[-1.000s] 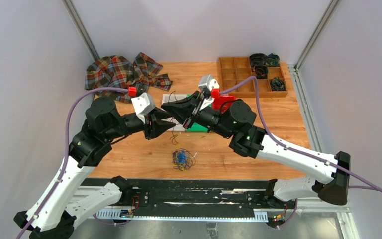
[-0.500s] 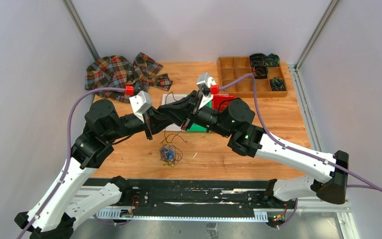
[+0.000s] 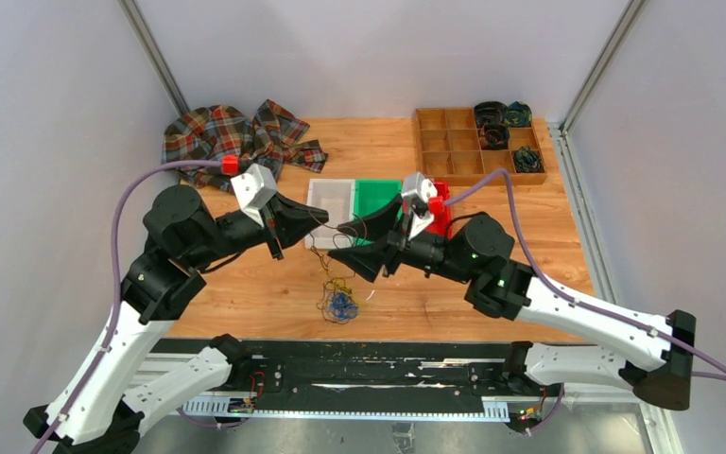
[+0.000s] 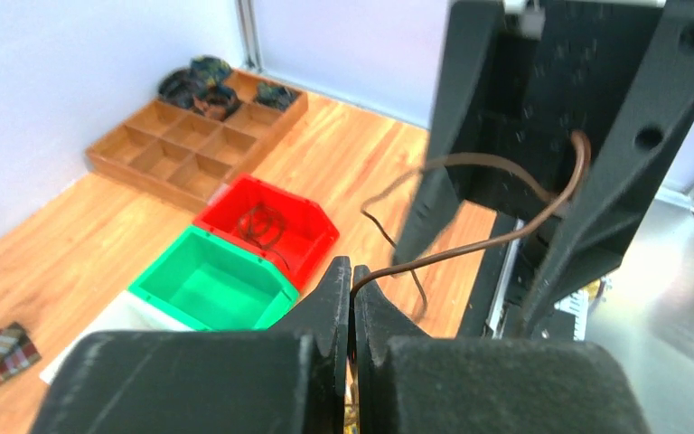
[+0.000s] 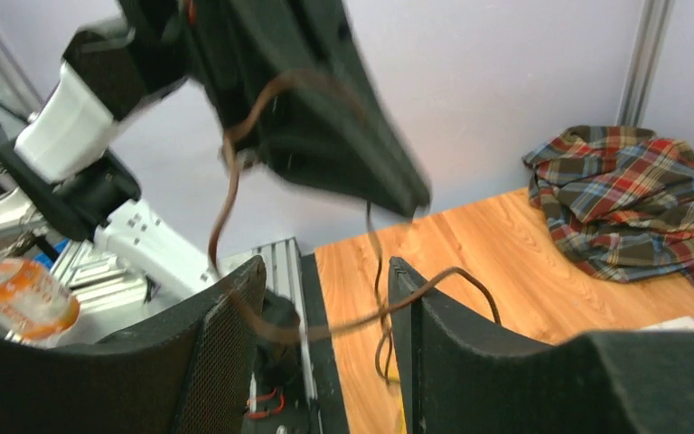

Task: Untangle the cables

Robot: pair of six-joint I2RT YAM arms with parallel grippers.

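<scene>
The cables are a small blue, yellow and dark tangle low over the table's near edge. A thin brown wire rises from it. My left gripper is shut on this wire, which is pinched at the fingertips. My right gripper faces the left one, a little to its right, and is open. In the right wrist view the brown wire crosses the gap of the right gripper and drapes over one finger, ungripped. Whether the tangle rests on the table is unclear.
White, green and red bins sit mid-table behind the grippers; the red bin holds a dark cable. A wooden compartment tray stands back right. A plaid cloth lies back left.
The left gripper closed on the brown wire and rose a little. The right gripper opened, letting the wire go, and moved right. The tangle swung left, then back.
</scene>
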